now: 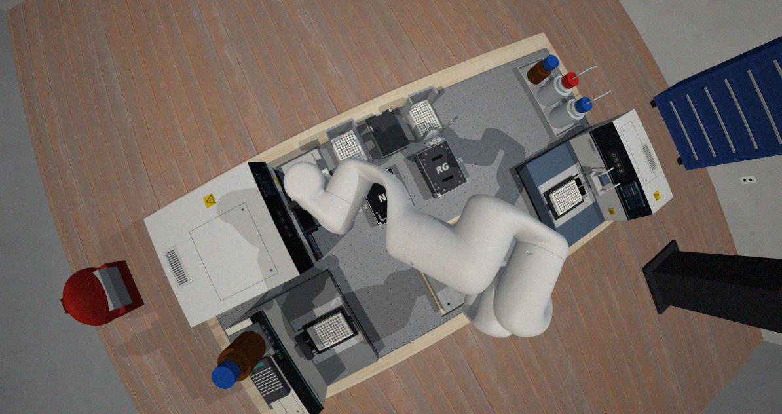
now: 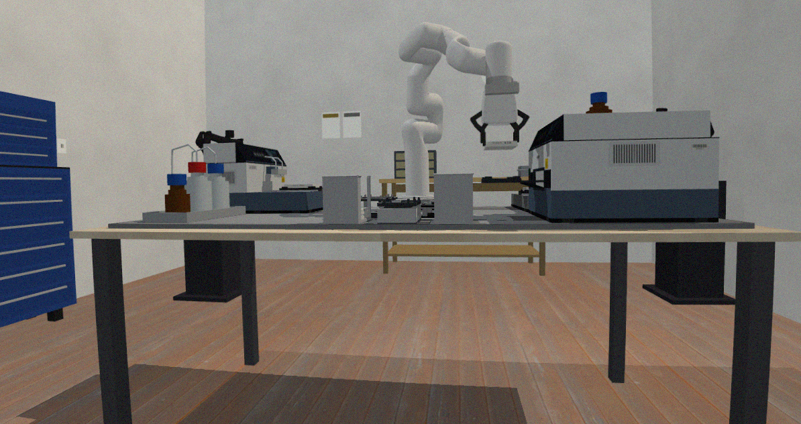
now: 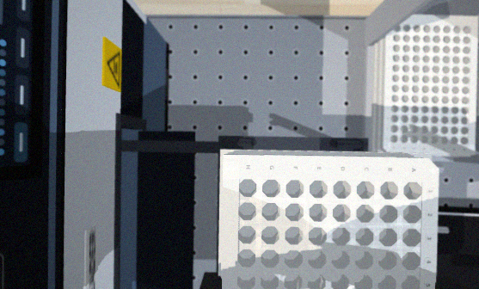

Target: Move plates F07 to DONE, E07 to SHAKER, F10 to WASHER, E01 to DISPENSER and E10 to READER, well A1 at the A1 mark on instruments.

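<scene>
My gripper (image 2: 496, 141) is shut on a white well plate (image 2: 498, 144) and holds it level, high above the deck, just left of the READER housing (image 2: 624, 167). In the wrist view the plate (image 3: 328, 219) fills the lower right, and I cannot read its label. The READER's dark front (image 3: 90, 150) is at the left. In the top view my wrist (image 1: 304, 182) hides the gripper and the plate, beside the READER (image 1: 224, 242). The station (image 1: 386, 132) between the two racks is dark and holds no plate.
A deep rack with a white plate inside (image 3: 430, 86) stands right of the held plate; it also shows in the top view (image 1: 347, 145). A second rack (image 1: 424, 116), nest RG (image 1: 441, 168), and plates on two other instruments (image 1: 563, 198) (image 1: 329, 330) are further off.
</scene>
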Robot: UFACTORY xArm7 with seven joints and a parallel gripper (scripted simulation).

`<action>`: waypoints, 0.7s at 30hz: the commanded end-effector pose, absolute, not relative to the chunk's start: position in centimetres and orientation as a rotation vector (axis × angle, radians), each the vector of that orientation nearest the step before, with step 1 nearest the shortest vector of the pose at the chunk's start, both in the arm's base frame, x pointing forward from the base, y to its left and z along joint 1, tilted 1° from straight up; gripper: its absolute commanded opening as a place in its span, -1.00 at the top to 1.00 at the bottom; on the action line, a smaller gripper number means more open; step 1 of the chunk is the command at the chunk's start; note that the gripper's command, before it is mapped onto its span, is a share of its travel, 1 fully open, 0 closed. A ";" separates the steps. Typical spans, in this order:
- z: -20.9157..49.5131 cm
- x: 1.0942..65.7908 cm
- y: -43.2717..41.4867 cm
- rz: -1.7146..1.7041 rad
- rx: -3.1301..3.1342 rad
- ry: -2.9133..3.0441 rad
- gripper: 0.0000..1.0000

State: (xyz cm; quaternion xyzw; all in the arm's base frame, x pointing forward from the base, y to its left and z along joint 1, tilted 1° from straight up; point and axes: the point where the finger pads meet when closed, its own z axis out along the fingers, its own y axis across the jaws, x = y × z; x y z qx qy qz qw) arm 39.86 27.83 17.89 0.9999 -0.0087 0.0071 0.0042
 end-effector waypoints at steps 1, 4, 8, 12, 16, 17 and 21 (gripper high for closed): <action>18.1 40.0 27.9 0.031 3.137 -0.027 1.00; 17.7 40.0 27.9 0.031 3.137 -0.027 1.00; 17.3 40.0 27.9 0.031 3.137 -0.027 1.00; 16.9 40.0 27.9 0.031 3.137 -0.027 1.00; 16.4 40.0 27.9 0.031 3.137 -0.027 1.00; 16.2 40.0 27.9 0.031 3.137 -0.027 1.00; 15.7 40.0 27.9 0.031 3.137 -0.027 1.00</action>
